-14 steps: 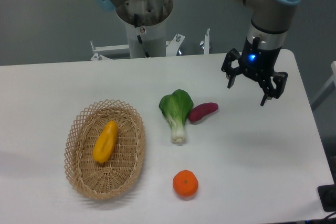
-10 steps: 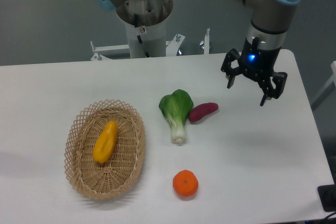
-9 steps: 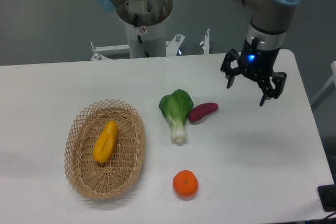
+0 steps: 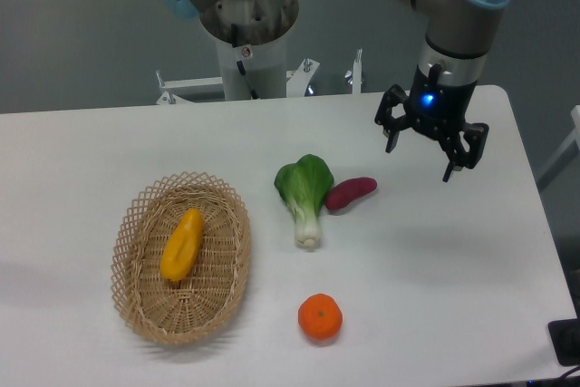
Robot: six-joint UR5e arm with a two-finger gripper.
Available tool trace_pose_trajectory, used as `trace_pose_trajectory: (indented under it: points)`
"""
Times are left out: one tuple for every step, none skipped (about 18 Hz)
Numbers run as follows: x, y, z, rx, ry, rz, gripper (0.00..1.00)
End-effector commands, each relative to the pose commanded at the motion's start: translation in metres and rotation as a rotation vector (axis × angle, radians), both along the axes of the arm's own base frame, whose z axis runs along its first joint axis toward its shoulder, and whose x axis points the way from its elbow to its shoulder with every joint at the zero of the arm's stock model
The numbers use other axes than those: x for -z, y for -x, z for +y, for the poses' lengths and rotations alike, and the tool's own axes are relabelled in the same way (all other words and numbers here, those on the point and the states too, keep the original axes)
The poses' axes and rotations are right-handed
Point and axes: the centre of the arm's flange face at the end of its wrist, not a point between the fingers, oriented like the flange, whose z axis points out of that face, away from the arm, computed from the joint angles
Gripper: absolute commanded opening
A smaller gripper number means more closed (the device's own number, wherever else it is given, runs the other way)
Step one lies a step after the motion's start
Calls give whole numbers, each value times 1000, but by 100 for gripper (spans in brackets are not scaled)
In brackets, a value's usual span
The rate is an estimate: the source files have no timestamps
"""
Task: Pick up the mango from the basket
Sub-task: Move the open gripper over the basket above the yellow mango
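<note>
The yellow-orange mango [image 4: 182,244] lies lengthwise inside the oval wicker basket [image 4: 136,310] at the left of the white table. My gripper [image 4: 419,160] hangs above the table's right side, far to the right of the basket, pointing down. It is open, its black fingers [image 4: 391,138] spread apart with nothing between them.
A green bok choy [image 4: 305,192] lies in the middle of the table with a purple sweet potato [image 4: 351,192] touching its right side. A round orange [image 4: 320,316] sits near the front edge. The arm's base column [image 4: 246,33] stands behind the table.
The gripper has shifted slightly left. Nothing on the table has moved.
</note>
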Motion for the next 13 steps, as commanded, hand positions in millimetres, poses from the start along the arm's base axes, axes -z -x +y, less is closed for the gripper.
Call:
trace_pose_trajectory:
  points:
    - [-1, -4, 2, -18, -28, -23, 100]
    - [-2, -10, 3, -27, -46, -34, 100]
    - [-2, -17, 4, -27, -49, -33, 100]
    - [-1, -28, 5, -28, -49, -33, 100]
    - [1, -36, 5, -41, -49, -44, 100]
    - [2, -45, 9, -62, -50, -56, 100]
    - [1, -55, 15, -81, -54, -66, 100]
    - [0, -63, 23, -100, -62, -70, 100]
    - [0, -70, 32, -121, -67, -81, 100]
    - [1, -78, 40, -141, -71, -92, 100]
    - [1, -87, 50, -154, -77, -98, 100]
    - [4, -97, 58, -163, -75, -110, 100]
    - [8, -107, 65, -168, -67, -126, 100]
